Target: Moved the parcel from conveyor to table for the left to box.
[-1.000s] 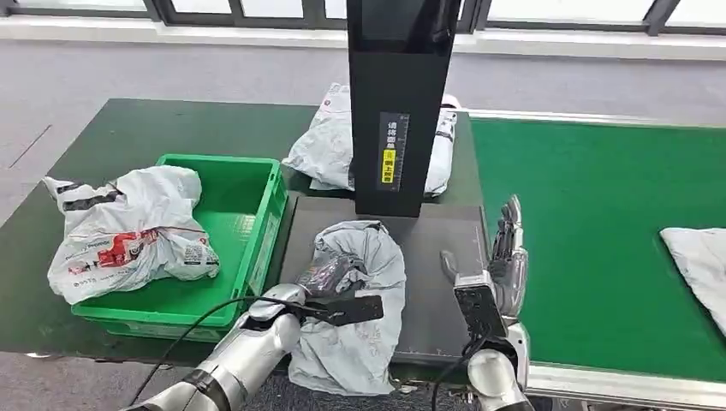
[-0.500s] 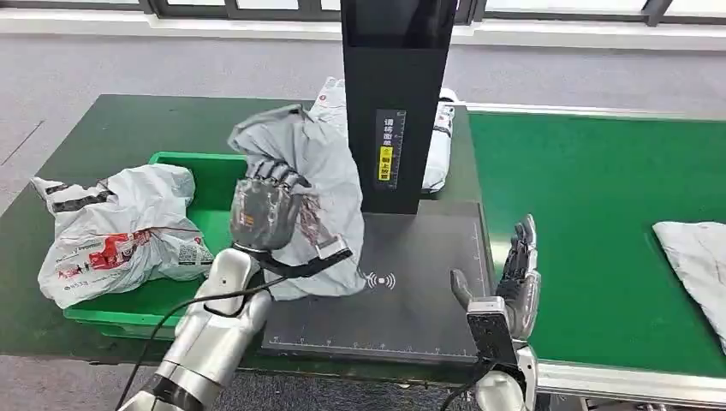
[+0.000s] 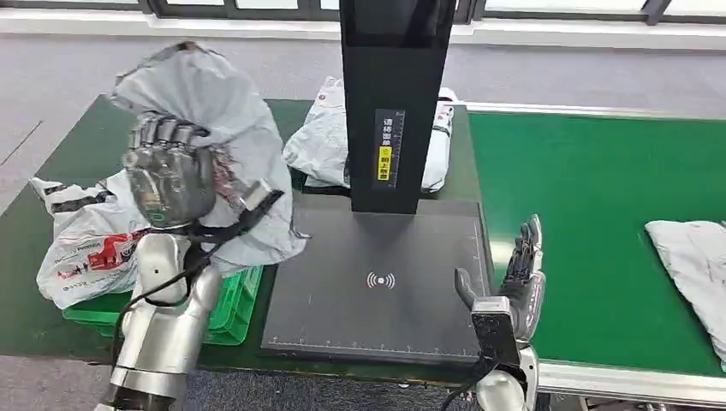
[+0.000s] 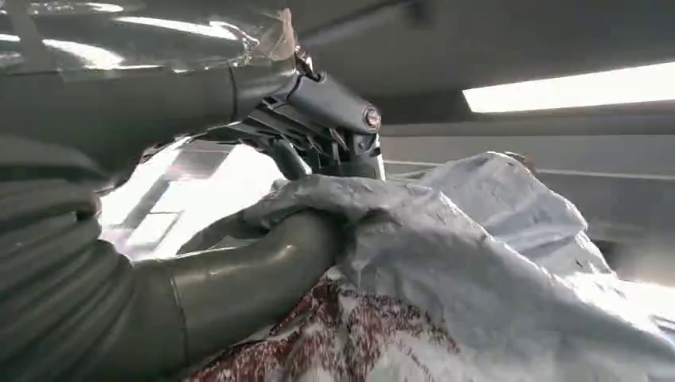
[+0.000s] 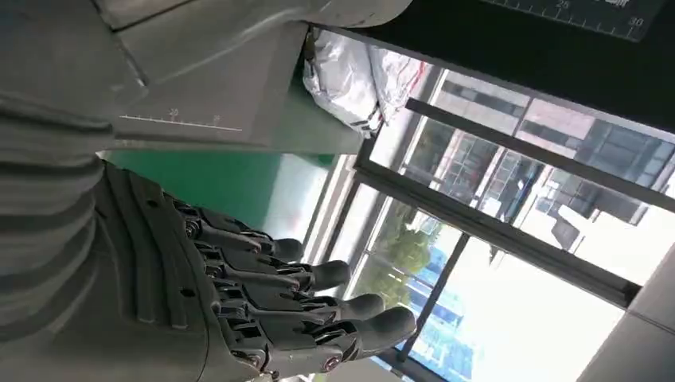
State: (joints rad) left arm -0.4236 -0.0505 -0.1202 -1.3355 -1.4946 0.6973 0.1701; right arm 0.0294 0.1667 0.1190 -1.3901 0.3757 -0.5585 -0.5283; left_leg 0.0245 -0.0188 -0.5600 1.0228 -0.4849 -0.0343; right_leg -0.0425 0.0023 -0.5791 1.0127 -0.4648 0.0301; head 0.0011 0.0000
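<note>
My left hand (image 3: 169, 175) grips a grey plastic parcel (image 3: 223, 145) and holds it up above the green box (image 3: 242, 294) at the table's left. In the left wrist view the thumb (image 4: 247, 278) presses into the crumpled parcel (image 4: 477, 263), which shows a red print. A white parcel with red and black print (image 3: 90, 235) lies in the box, spilling over its left side. My right hand (image 3: 518, 278) stands open and upright at the right edge of the black scanner pad (image 3: 377, 291), holding nothing; its fingers (image 5: 318, 306) are spread.
A black scanner post (image 3: 395, 103) rises from the pad's far side, with another white parcel (image 3: 330, 141) behind it. The green conveyor (image 3: 591, 205) runs on the right and carries a grey parcel (image 3: 689, 261) at its right edge. The dark green table (image 3: 77, 145) extends to the left.
My left hand has lifted the grey parcel off the scanner pad and carried it up and left, over the green box. The right hand has stayed in place, open.
</note>
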